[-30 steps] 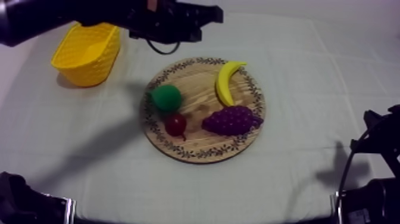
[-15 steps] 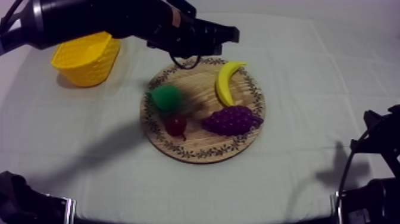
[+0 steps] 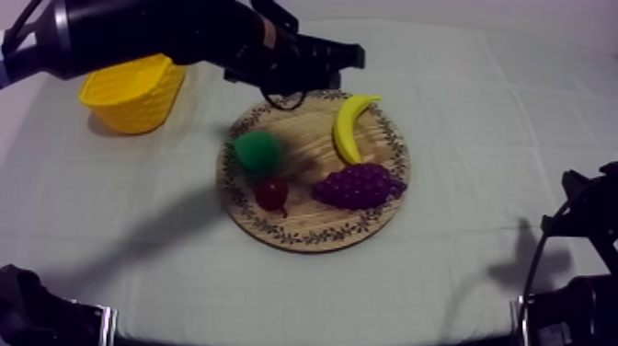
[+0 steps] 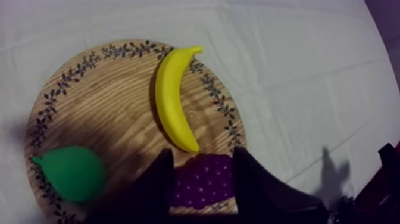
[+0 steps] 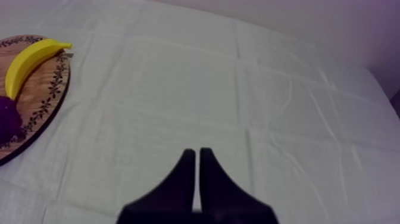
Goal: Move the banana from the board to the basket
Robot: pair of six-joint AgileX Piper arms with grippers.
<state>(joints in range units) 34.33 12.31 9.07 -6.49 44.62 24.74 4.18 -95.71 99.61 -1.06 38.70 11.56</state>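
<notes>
The banana (image 3: 349,127) is seen lying on the wooden board (image 3: 276,235), just beyond the grapes (image 3: 357,185). The pear (image 3: 257,152) and the small red fruit (image 3: 271,193) are placed on the half of the board nearer the yellow basket (image 3: 138,92). The basket is set on the tabletop (image 3: 478,120), apart from the board. The left gripper (image 4: 200,156) is held above the board with its fingers spread and nothing between them, the banana just ahead of them. The right gripper (image 5: 197,154) is closed on nothing, over bare cloth.
</notes>
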